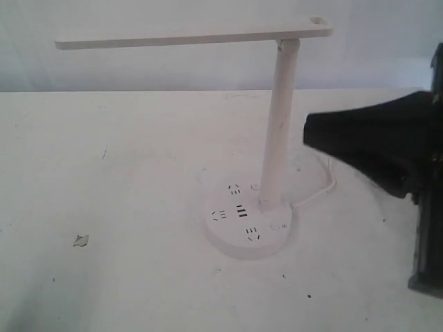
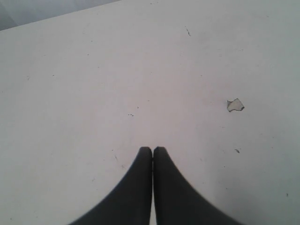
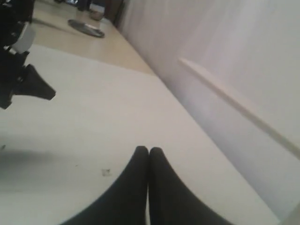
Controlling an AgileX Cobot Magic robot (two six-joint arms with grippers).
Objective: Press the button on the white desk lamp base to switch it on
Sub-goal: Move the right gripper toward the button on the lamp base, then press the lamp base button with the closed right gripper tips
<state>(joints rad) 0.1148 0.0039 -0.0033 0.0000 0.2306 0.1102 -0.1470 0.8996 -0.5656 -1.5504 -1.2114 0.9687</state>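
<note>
Approach step. My right gripper (image 1: 309, 133) pinched closed, empty, apart from white desk lamp base (image 1: 230, 242). Next: lower closed tip onto button (image 1: 275, 225), below and ahead of it. Left gripper (image 2: 153, 149) closed too.

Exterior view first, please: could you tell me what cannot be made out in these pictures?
- Button: only a faint ring in the exterior view, too small for detail; absent from both wrist views.
- Right gripper: exterior view, cut off by the right edge.
- Left gripper: outside the exterior view.

White table (image 1: 124, 180), lamp base (image 1: 232, 243), grey fleck (image 1: 81, 241)
</note>
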